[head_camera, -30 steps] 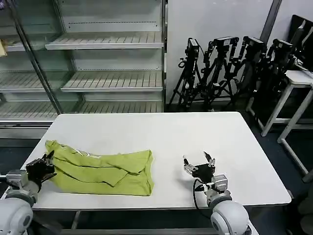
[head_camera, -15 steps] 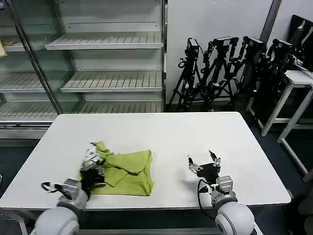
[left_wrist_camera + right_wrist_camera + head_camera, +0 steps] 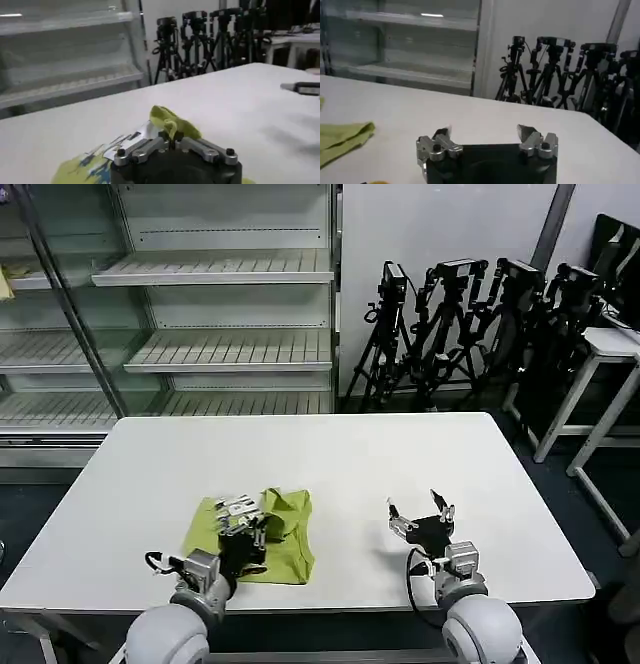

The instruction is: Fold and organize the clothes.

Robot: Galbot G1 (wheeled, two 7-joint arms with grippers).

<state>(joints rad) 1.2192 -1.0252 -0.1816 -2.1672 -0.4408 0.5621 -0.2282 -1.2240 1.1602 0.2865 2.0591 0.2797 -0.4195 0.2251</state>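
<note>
The lime-green T-shirt (image 3: 285,534) lies bunched into a compact folded pile on the white table (image 3: 300,454), near its front edge and left of centre. My left gripper (image 3: 240,519) is over the pile and shut on a fold of its fabric. In the left wrist view a green tuft of the T-shirt (image 3: 172,122) pokes up from between the closed fingers of the left gripper (image 3: 171,141). My right gripper (image 3: 421,516) hovers open above bare table to the right of the shirt. In the right wrist view the right gripper (image 3: 485,135) holds nothing, and an edge of the T-shirt (image 3: 342,137) lies off to one side.
Glass-fronted shelving (image 3: 200,304) stands behind the table on the left. Several black tripods (image 3: 460,324) lean against the back wall, and a small white side table (image 3: 600,374) is at the right. Bare tabletop stretches behind and to the right of the shirt.
My left gripper has dragged the shirt's left end rightward across the pile, folding it from a long spread into a short bundle. The right gripper has barely shifted and stays open.
</note>
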